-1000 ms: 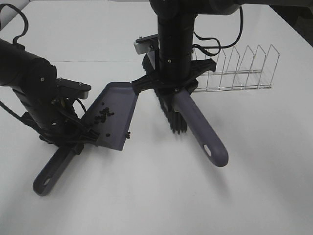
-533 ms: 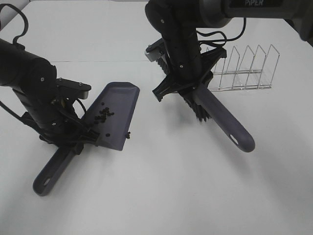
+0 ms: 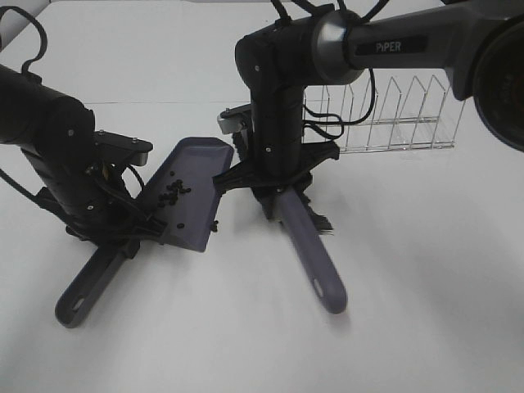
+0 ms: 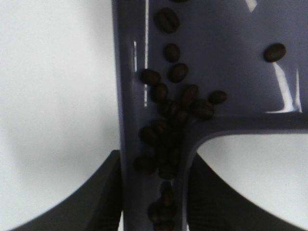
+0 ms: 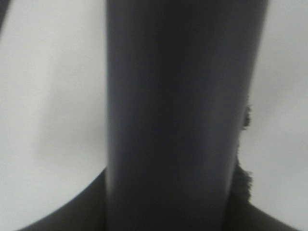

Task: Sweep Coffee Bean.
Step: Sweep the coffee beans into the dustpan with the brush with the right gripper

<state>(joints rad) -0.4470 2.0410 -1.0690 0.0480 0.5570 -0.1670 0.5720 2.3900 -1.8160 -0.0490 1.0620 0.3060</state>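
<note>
Sweeping nearly done: left gripper (image 3: 121,236) pinches the dustpan (image 3: 203,168) handle, right gripper (image 3: 278,195) clamps the brush (image 3: 316,255). Most coffee bean (image 3: 172,193) sits in the pan; stray beans (image 3: 214,224) at its 5 o'clock lip need brushing toward 9 o'clock

Bright, soft-shadowed light — wrist views blurred.

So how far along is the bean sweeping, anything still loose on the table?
Done: most coffee beans lie in the dustpan, pooled toward its handle. In hand: left gripper clamps the pan's handle, right gripper holds the brush beside it. Left: a couple of stray beans by the pan's edge, seemingly off it.
</note>
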